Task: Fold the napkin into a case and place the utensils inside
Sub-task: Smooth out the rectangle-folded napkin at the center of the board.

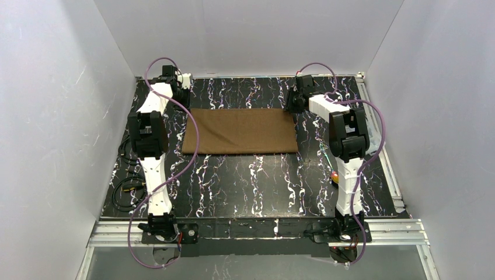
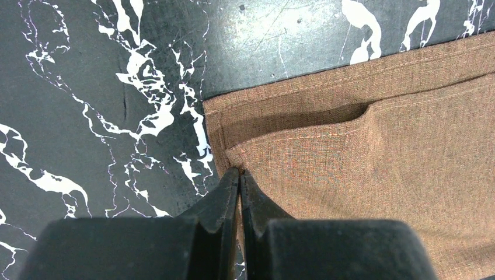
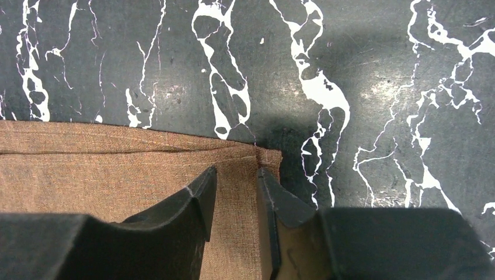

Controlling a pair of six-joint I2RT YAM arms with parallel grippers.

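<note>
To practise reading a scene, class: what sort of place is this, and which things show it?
Probably a robot lab test cell: plain white walls box in a black marbled table, and a left arm and right arm are bolted to a metal rail at its near edge.

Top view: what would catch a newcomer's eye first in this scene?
The brown napkin, folded over in two layers, lies as a wide band across the far middle of the black marbled table. The left gripper is shut on its far left corner. The right gripper stands open over the far right corner.
</note>
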